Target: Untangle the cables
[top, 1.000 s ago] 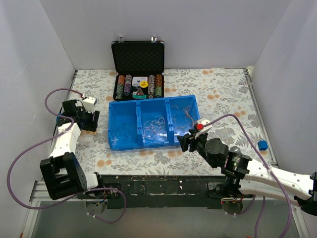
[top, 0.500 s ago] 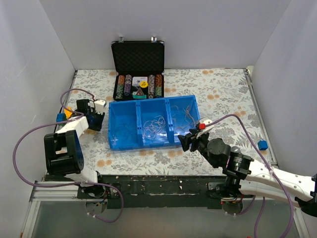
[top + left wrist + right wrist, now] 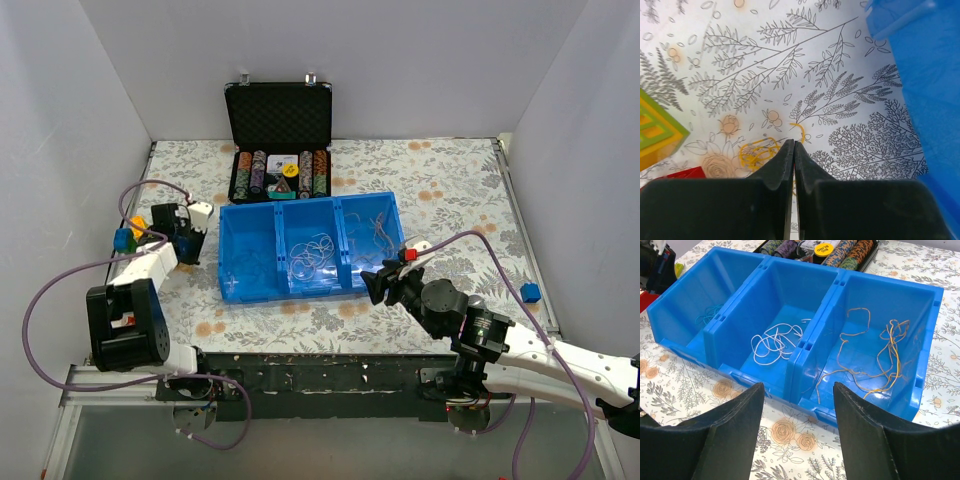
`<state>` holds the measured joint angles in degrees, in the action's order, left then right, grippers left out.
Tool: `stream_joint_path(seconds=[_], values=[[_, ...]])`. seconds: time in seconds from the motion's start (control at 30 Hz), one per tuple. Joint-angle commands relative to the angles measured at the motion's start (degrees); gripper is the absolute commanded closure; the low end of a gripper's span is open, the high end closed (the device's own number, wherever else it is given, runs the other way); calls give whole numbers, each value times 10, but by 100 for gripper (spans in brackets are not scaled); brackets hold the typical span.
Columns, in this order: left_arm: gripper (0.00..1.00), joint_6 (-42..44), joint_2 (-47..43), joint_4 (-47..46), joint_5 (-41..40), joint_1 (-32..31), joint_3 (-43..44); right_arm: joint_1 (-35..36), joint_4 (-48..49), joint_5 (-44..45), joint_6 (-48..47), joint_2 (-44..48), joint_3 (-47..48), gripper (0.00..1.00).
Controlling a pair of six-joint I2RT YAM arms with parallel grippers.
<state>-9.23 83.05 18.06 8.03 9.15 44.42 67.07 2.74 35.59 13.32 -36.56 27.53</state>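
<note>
Cables (image 3: 312, 255): four clumps. Three in blue tray (image 3: 860, 282), one per compartment: bluish cords (image 3: 707, 317) left, white loops (image 3: 776, 342) middle, yellow-orange strands (image 3: 875, 355) right. Fourth, yellow loops (image 3: 757, 152), on tablecloth (image 3: 850, 95) near tray. Left gripper (image 3: 793, 145): jaws pressed together, tips at yellow loops, pinch unclear. Right gripper (image 3: 797, 390): spread wide, empty, before tray front.

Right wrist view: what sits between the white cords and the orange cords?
A partition wall of the blue tray: white cords lie in the middle compartment, orange cords in the right-hand one. Clearest in the right wrist view.
</note>
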Motion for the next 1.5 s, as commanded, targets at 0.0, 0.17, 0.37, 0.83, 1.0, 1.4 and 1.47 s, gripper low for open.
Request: stream_joint_path(seconds=[0.0,0.17,0.37,0.83,1.0,1.4,1.47], values=[[100,19,-58,26,25,-1,27,-4,9,2,1,9,3,36],[100,29,-93,99,76,-2,80,-4,9,2,1,15,-1,37],[79,79,-100,149,54,-1,70,-4,10,-2,3,20,-8,37],[52,48,-18,75,5,6,31,-4,6,8,-4,31,-9,37],[65,49,5,49,-14,5,15,-4,-3,12,-4,37,-10,37],[67,69,-21,29,-20,6,-10,-5,-5,11,-2,32,-10,37],[81,78,-24,26,-22,6,-21,-5,-4,11,-1,32,-10,38]])
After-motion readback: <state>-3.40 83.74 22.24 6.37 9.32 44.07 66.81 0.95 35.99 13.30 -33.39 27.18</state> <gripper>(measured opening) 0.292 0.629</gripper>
